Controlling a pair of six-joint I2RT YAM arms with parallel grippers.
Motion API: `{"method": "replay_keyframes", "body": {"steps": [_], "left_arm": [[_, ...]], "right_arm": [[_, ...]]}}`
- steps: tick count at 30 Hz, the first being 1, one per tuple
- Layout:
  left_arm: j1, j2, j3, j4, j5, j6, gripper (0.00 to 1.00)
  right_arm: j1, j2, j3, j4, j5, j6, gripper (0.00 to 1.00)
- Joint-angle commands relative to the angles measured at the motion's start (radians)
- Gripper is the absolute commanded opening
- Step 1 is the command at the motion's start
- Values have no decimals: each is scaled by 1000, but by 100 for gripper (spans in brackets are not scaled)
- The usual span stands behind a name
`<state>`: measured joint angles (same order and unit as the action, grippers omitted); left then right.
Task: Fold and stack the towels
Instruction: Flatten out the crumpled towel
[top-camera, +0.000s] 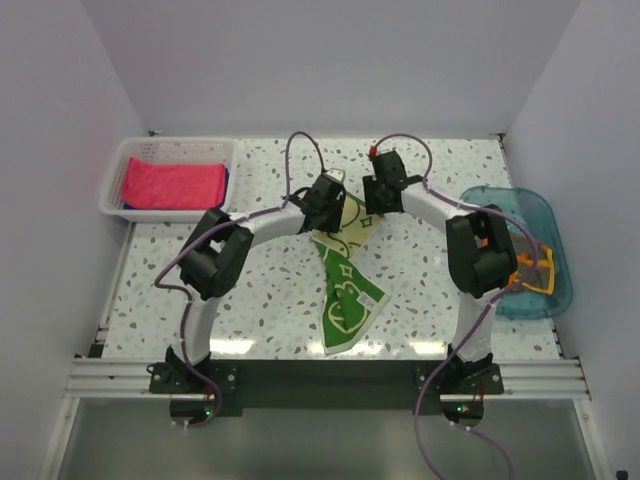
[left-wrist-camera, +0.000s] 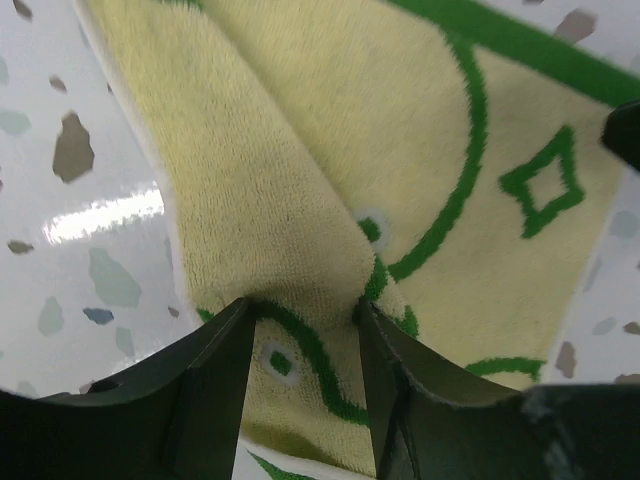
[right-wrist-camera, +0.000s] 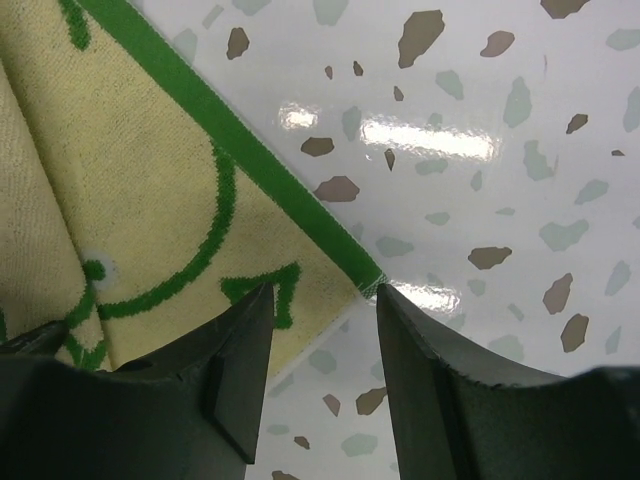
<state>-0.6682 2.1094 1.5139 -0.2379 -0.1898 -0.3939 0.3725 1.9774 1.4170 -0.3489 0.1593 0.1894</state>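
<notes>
A: Cols of green towel (top-camera: 345, 270) in left gripper (left-wrist-camera: 300, 320)?
B: Pale yellow pile, green arcs, diamond outline, white-ringed dots. Green border strip at right gripper (right-wrist-camera: 322, 300). Part trailing behind both: green w/ pale motifs.
A: Table (top-camera: 270, 290) under grippers?
B: White, grey/brown/teal flecks.
A: Far left of left gripper?
B: Pink towel (top-camera: 172, 184), plain; basket (top-camera: 112, 195) white. Tub (top-camera: 545, 215), right of right gripper: clear blue.
</notes>
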Motion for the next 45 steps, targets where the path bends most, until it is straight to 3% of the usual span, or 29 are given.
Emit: {"method": "replay_keyframes", "body": {"steps": [1, 8, 14, 19, 24, 29, 39, 45], "left_arm": [[4, -14, -73, 25, -23, -51, 51], [-40, -100, -260, -37, -42, -146, 49], [-106, -277, -457, -69, -59, -232, 52], [-125, -367, -504, -110, -54, -307, 57], [-123, -427, -454, -166, -91, -304, 71], [-91, -442, -383, -201, -142, -205, 79], [94, -396, -284, -169, -57, 27, 85], [142, -324, -184, -167, -24, 150, 85]], "right_arm": [[-3, -9, -16, 47, -32, -7, 49], [-1, -31, -56, 57, -79, -21, 49], [34, -37, -58, 10, -141, -106, 53], [86, -35, -58, -45, -133, -143, 53], [124, -112, -87, -79, -104, -127, 53], [128, -158, -104, -140, -93, -96, 54], [132, -120, -115, -196, -135, -70, 52], [138, -81, -98, -197, -126, -58, 51]]}}
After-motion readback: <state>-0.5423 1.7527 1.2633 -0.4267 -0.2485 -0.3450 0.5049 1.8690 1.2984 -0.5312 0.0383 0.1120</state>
